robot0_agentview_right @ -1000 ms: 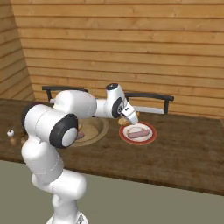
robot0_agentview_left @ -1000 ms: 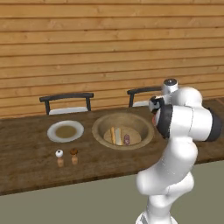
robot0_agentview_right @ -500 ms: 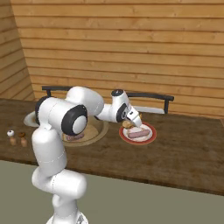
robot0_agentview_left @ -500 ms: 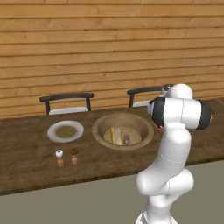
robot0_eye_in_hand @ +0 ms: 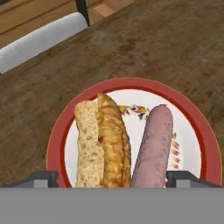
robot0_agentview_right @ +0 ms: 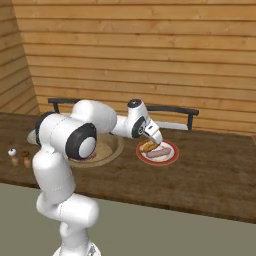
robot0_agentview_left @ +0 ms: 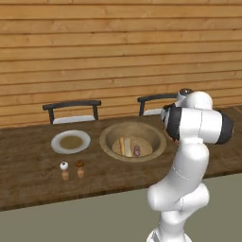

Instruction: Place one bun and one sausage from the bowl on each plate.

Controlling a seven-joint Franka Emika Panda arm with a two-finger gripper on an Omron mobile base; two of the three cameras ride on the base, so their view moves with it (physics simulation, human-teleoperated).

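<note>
The red-rimmed white plate [robot0_eye_in_hand: 131, 83] carries a pale, browned bun [robot0_eye_in_hand: 103, 144] and a pinkish sausage [robot0_eye_in_hand: 154, 146] lying side by side. My gripper [robot0_eye_in_hand: 111, 179] hovers just above them, open, its fingertips [robot0_eye_in_hand: 41, 178] standing wide on either side of both pieces. From the right base view, the gripper [robot0_agentview_right: 155, 140] sits at the far edge of that plate [robot0_agentview_right: 173, 155]. The wooden bowl [robot0_agentview_left: 111, 130] holds another bun [robot0_agentview_left: 124, 146] and sausage [robot0_agentview_left: 137, 151]. Left of it lies the greyish-white plate [robot0_agentview_left: 59, 137] with a tan centre, bare.
Two small shakers [robot0_agentview_left: 72, 171] stand near the front edge, ahead of the greyish plate. Two chair backs [robot0_agentview_left: 72, 105] line the far side of the wooden table [robot0_agentview_left: 28, 175]. My arm reaches over the bowl's right side.
The arm's elbow has swung up and to the right. The gripper has dropped to the red-rimmed plate, its fingers have spread, and the bun now lies beside the sausage.
</note>
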